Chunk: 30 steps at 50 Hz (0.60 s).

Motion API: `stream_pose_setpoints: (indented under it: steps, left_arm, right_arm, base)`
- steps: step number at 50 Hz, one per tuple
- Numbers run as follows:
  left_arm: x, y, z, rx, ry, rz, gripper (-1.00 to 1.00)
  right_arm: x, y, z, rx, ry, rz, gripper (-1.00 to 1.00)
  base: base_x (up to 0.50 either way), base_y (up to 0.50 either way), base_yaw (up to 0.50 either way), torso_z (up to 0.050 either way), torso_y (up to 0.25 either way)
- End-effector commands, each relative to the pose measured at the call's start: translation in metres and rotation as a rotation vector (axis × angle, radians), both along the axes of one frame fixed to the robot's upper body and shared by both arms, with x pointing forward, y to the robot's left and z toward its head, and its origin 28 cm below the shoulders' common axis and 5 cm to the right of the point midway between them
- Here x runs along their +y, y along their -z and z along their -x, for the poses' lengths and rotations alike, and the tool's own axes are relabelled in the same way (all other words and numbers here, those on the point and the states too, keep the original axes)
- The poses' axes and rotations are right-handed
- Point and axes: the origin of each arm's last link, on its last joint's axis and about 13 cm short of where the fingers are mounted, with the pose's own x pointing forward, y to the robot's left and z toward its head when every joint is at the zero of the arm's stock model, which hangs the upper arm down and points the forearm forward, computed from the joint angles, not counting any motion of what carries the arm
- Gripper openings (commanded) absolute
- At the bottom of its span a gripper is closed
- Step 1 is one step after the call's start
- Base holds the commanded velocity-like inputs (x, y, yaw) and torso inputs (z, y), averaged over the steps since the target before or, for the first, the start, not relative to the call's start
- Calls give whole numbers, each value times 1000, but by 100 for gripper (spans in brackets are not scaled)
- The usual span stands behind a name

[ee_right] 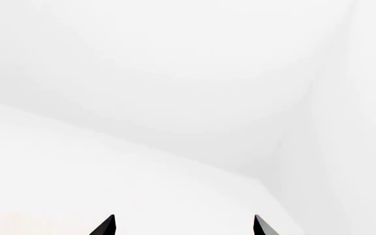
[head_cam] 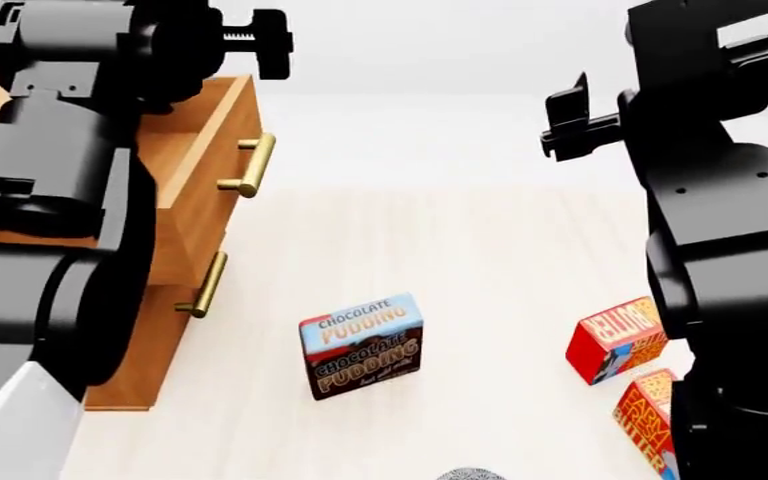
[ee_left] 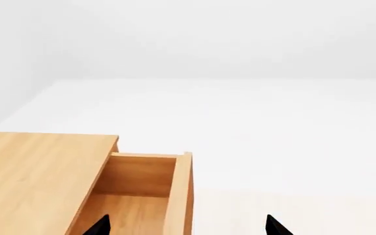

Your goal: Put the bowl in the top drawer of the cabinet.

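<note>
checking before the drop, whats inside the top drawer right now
The top drawer is pulled open, and the stretch of wooden floor and back wall on show is bare. Its near part runs out of frame in the left wrist view, and the left arm hides it from the head.

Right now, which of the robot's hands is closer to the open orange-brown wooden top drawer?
The left hand. It hangs right over the open orange-brown wooden top drawer, empty. The right hand is raised off to the other side, facing blank wall.
</note>
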Motion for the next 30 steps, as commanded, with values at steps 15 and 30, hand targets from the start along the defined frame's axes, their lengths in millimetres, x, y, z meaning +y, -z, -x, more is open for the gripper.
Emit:
stream_pose_setpoints:
  steps: [15,30]
  left_arm:
    - [-2,30,-4,93,14,38,100]
    - [-3,45,-5,130,-8,60,100]
  right_arm:
    - [-3,16,-6,32,11,6,100]
    - [-6,27,-11,55,11,2,100]
  base:
    - [0,0,0,0,0]
    - [0,0,0,0,0]
